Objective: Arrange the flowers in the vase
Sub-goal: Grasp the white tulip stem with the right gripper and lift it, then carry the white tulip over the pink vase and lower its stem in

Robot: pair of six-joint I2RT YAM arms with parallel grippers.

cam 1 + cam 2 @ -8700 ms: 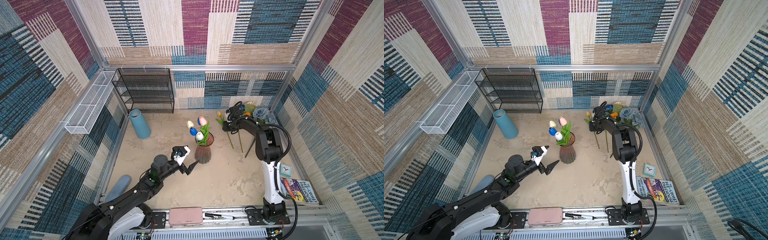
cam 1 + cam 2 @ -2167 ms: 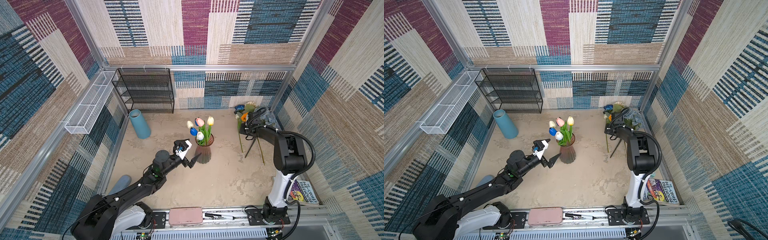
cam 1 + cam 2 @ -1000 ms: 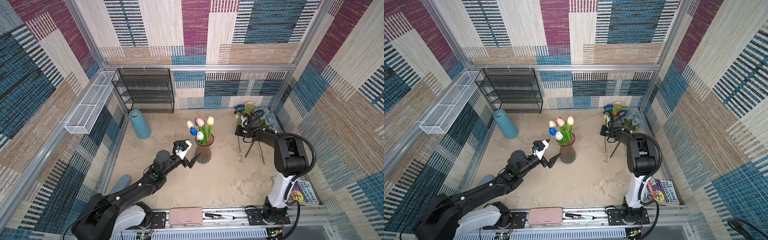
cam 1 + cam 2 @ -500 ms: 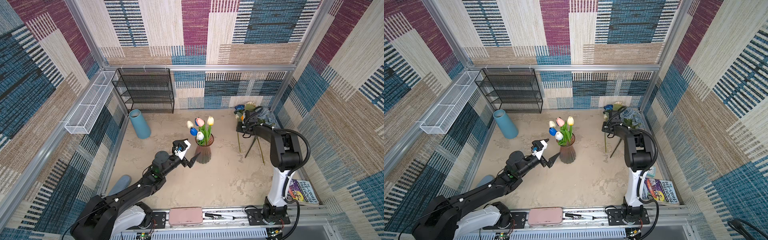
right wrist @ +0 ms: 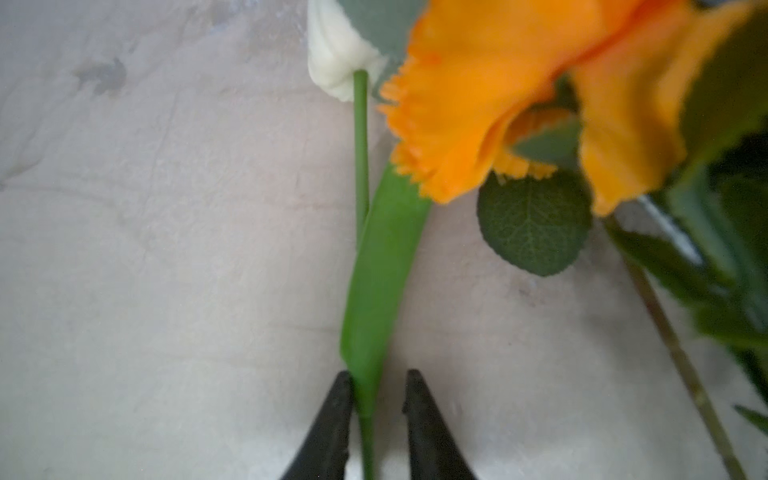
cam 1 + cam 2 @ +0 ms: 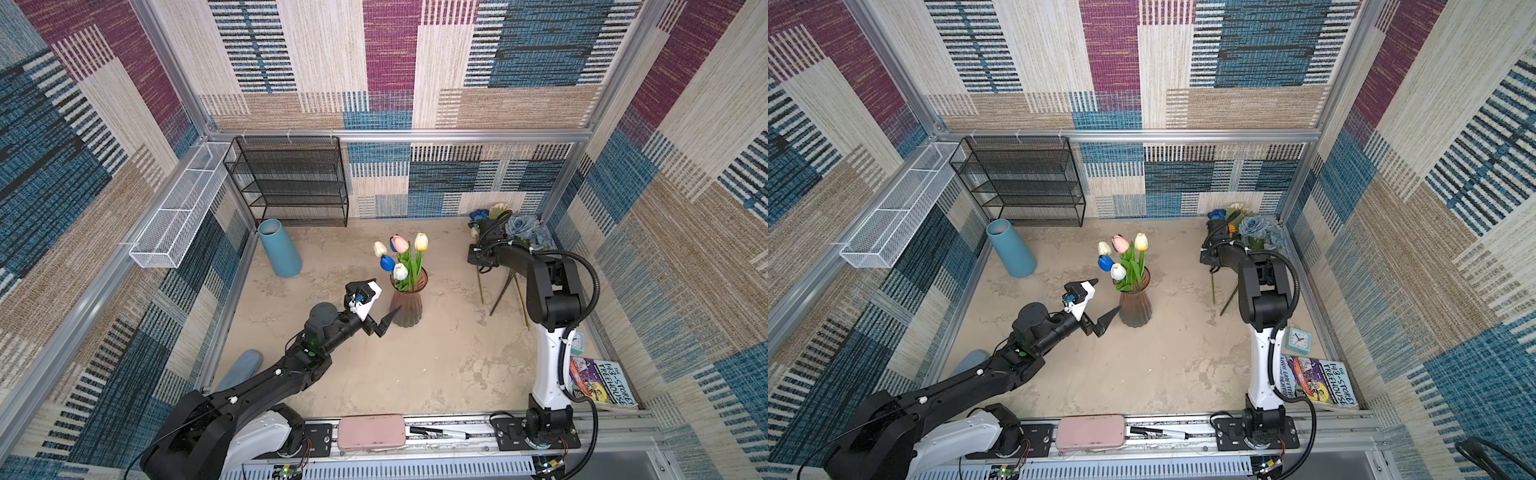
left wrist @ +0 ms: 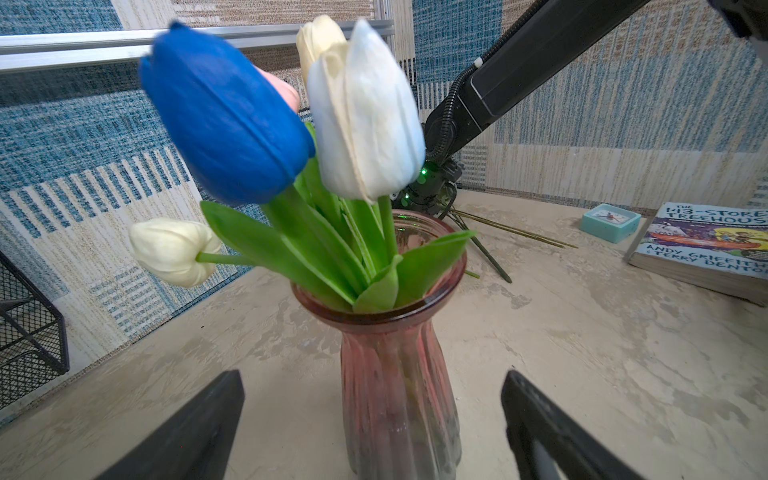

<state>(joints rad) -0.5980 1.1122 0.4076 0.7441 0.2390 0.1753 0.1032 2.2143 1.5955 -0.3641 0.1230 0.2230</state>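
Both top views sit high on the robots' side, looking steeply down toward the back wall (image 6: 374, 62); near-identical fields, whole surface (image 6: 415, 374), slight sideways offset. Left wrist camera: low, close before the vase (image 7: 399, 395), facing slightly downward across the surface toward the right arm (image 7: 519, 62) and book (image 7: 706, 253), all shared with both top views. Right wrist camera: very close over the surface, facing down on a tulip stem (image 5: 360, 145) and orange flower (image 5: 478, 83), partly blurred.

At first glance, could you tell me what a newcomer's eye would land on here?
The bright tulips standing in the pink glass vase in the middle draw the eye first. Next comes the orange flower filling the right wrist view, where the right gripper straddles a white tulip's stem.
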